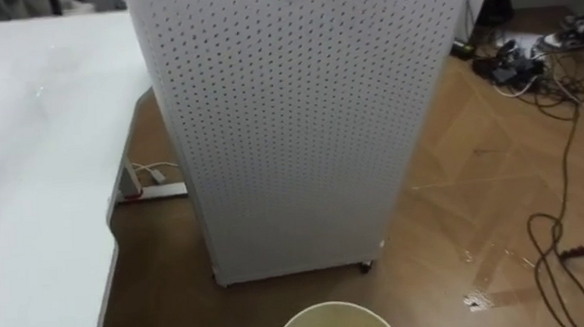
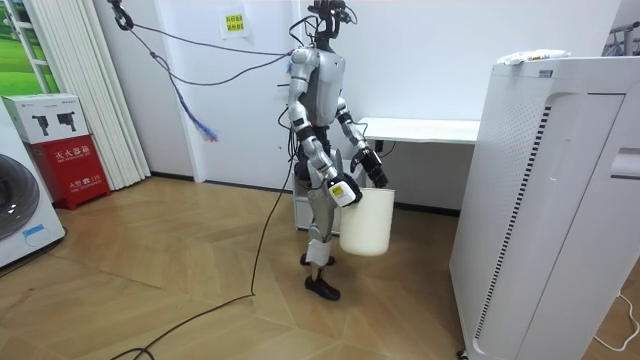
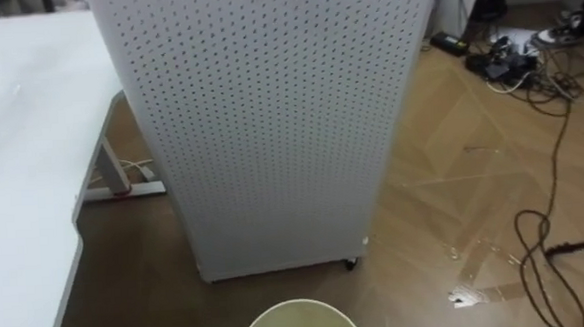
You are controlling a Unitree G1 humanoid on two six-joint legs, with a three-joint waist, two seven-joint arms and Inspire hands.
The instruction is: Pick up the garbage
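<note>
Upright on the wood floor [image 1: 454, 195], the robot faces a white perforated cabinet [image 1: 300, 133], with the white counter [image 1: 31, 147] on its left. Both the left hand and right hand [image 2: 345, 190] sit at the rim of a white bin [image 2: 365, 220] carried off the floor; whether or how tightly either hand grips I cannot tell. A small white scrap [image 1: 476, 299] lies on the floor ahead to the right, near black cables [image 1: 557, 260]

A tall white perforated cabinet [image 1: 300, 133] stands before me beside a white table [image 1: 31, 147], cables [image 1: 515, 69] strewn across the wooden floor [image 1: 473, 184].
</note>
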